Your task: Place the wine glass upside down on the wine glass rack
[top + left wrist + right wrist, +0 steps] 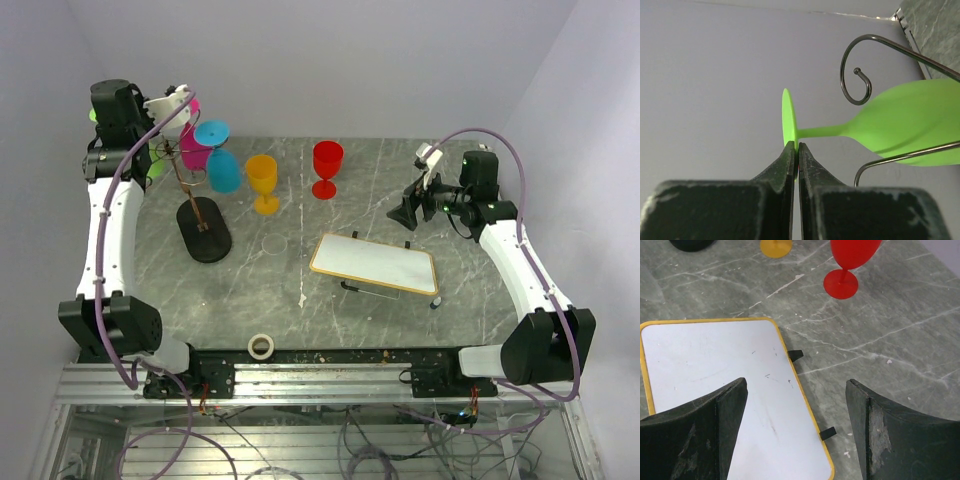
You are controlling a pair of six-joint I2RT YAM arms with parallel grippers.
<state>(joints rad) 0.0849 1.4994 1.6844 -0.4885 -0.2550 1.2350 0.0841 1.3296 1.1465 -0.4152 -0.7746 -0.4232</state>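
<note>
We pinch the green wine glass (pixel 900 120) by its foot rim, left gripper (pixel 796 148) clamped on it, bowl lying between the wire arms of the wine glass rack (pixel 204 232) at upper left, likely for hanging. Right gripper (pixel 796 385) gapes wide over the tray (pixel 715 370).

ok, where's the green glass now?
Far left in the top view, at the wine glass rack: the green glass is held by its foot in the left gripper, bowl between wire arms.

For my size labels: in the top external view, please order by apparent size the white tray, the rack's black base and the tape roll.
1. white tray
2. rack's black base
3. tape roll
The differences are clear; no two look alike.
</note>
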